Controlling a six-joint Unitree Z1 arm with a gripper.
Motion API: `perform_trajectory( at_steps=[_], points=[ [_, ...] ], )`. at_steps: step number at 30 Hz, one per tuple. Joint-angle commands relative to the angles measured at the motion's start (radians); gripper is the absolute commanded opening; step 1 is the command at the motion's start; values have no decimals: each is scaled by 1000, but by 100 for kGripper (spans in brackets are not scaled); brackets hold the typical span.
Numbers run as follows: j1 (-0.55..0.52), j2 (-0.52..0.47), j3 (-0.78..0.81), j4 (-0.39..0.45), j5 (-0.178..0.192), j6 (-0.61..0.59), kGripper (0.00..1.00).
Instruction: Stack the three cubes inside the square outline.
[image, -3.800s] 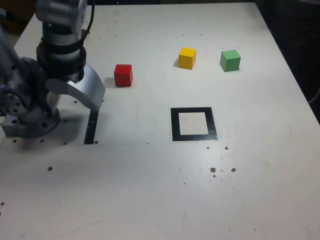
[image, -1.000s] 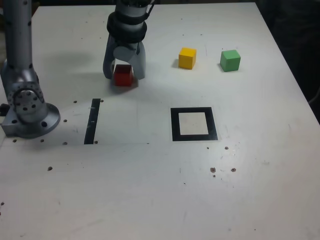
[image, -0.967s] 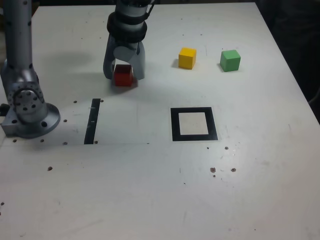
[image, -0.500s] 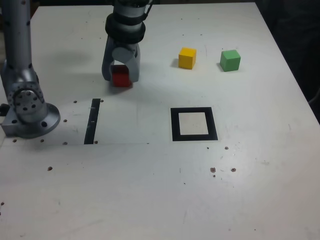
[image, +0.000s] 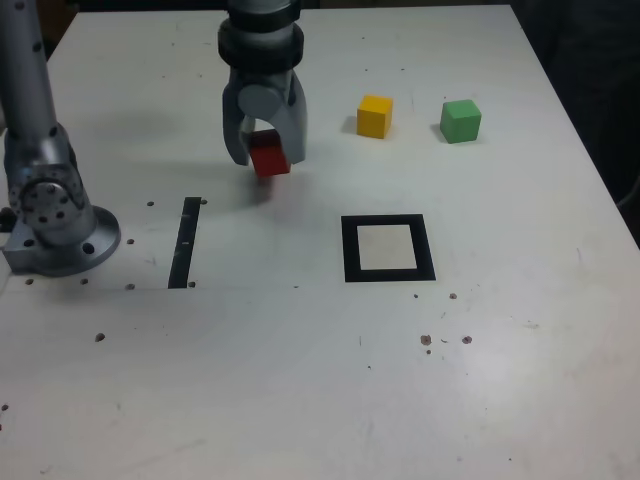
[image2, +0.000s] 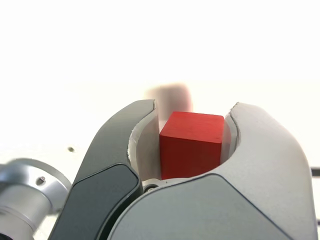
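The square outline (image: 351, 250) lies flat on the worktop (image: 300, 380), with no cube inside it. The black tape strip (image: 185, 243) lies to its left in the exterior view, and the arm's round base (image: 65, 245) stands farther left than the strip. Beyond the outline and to its left, the end effector (image: 268, 160) grips the red cube (image2: 191, 150) between its fingers, holding it tilted, just above the worktop. Farther off, the green cube (image: 460, 121) sits beyond the outline, to its right; the yellow cube (image: 375, 117) sits almost straight beyond it.
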Motion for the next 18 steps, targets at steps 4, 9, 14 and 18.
perform_trajectory(
  at_steps=[4, 9, 14, 18],
  points=[
    [-140, 2, -80, 62, -8, -109, 23],
    [-278, 44, -201, 152, 24, -222, 23],
    [-391, 139, -357, 253, 61, -294, 25],
    [-429, 212, -449, 284, 70, -311, 29]
  ],
)
